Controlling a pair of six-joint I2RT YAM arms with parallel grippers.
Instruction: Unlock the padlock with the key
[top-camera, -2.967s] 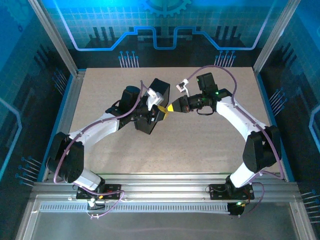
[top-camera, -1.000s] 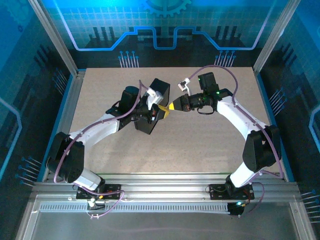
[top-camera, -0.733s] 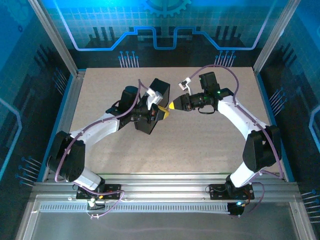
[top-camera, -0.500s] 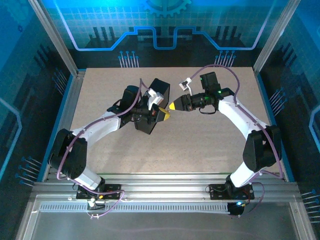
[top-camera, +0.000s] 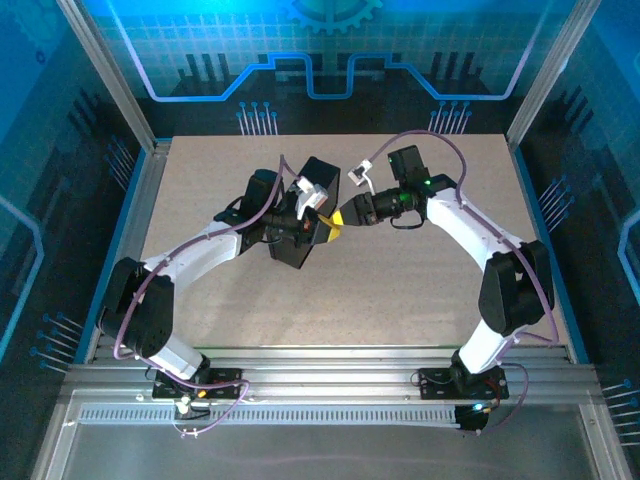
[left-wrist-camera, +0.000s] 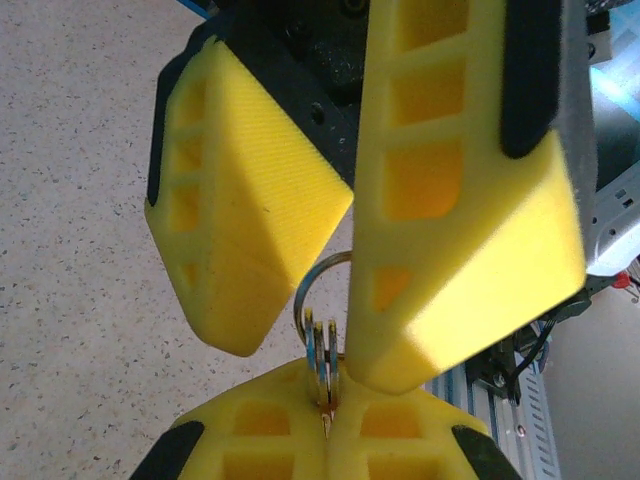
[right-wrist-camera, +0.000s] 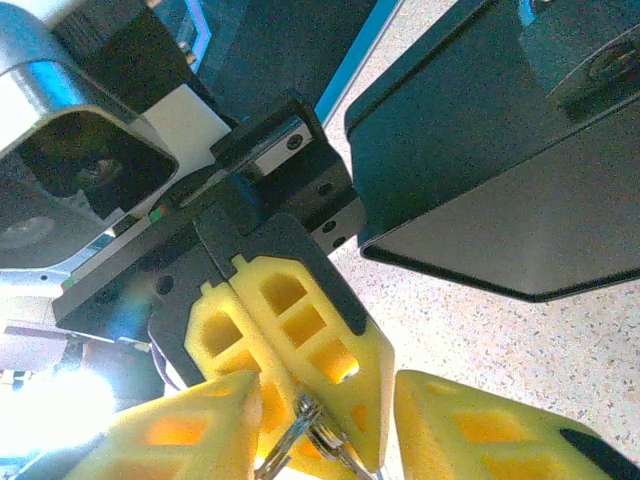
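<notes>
top view
left gripper (top-camera: 323, 223): in front of the black box (top-camera: 318, 180), tip to tip with the right gripper (top-camera: 342, 214)
table (top-camera: 400, 290): both arms reach in over its middle
key: too small to make out here

left wrist
left gripper (left-wrist-camera: 325, 400): jaws together, clamped on the key (left-wrist-camera: 321, 348)
key: thin metal blades on edge, sticking up out of the pinch, ring (left-wrist-camera: 303, 290) looped above them
right gripper (left-wrist-camera: 312, 358): jaws apart, one yellow finger either side of ring and key; contact with the ring, cannot tell

right wrist
right gripper (right-wrist-camera: 322, 388): jaws apart, own fingers low in frame, left and right
left gripper (right-wrist-camera: 292, 385): between them, fingers pressed together
key (right-wrist-camera: 308, 420): metal poking from the left gripper's tip, in the gap between the right fingers
box (right-wrist-camera: 500, 150): dark, upper right, just behind the left gripper, sitting on the speckled table (right-wrist-camera: 520, 350)
</notes>
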